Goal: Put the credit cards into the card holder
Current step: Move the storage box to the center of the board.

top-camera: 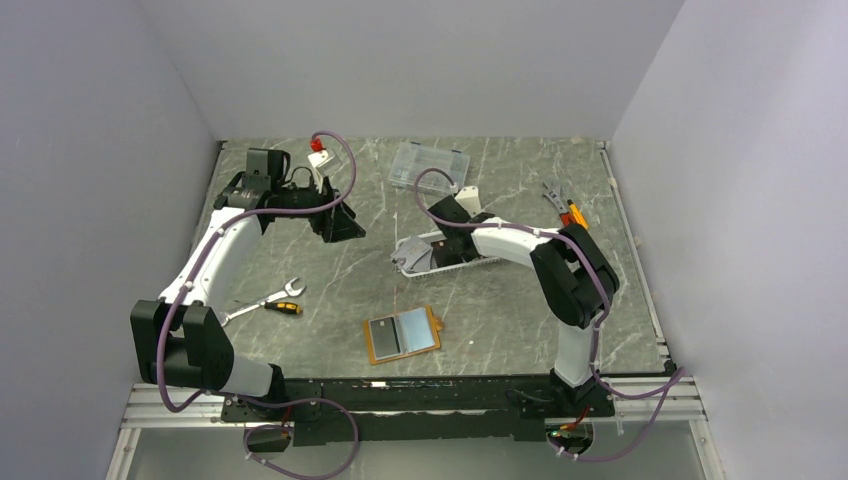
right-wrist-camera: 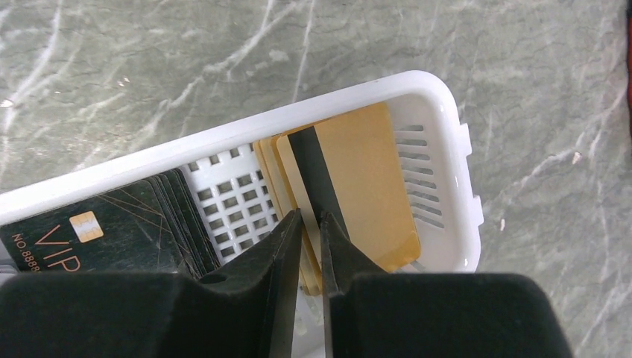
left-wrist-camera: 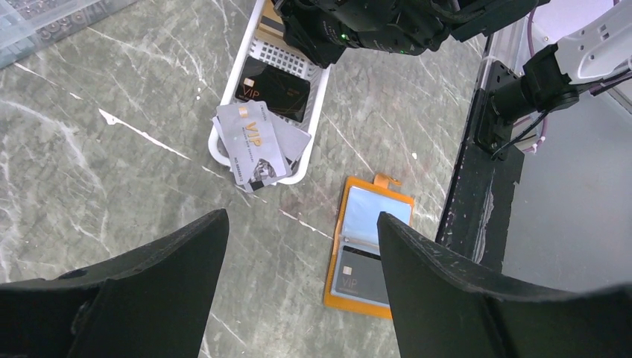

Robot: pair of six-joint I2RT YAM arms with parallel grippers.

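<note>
The orange card holder [top-camera: 403, 334] lies open on the table near the front, with a dark card [left-wrist-camera: 358, 276] in one pocket and nothing in the other. The white slotted basket [top-camera: 480, 262] holds black [left-wrist-camera: 272, 86], grey-white [left-wrist-camera: 253, 142] and gold cards [right-wrist-camera: 365, 179]. My right gripper [right-wrist-camera: 311, 216] reaches into the basket [right-wrist-camera: 223, 138], its jaws closed on the edge of the gold cards. My left gripper [left-wrist-camera: 302, 216] is open and empty, held high over the table at the back left [top-camera: 338, 224].
A clear compartment box [top-camera: 430, 165] stands at the back. A wrench [top-camera: 265, 303] lies at the left near the left arm. Orange-handled pliers [top-camera: 565, 208] lie at the back right. A small red and white wrist camera with its cable plug sits behind the left gripper.
</note>
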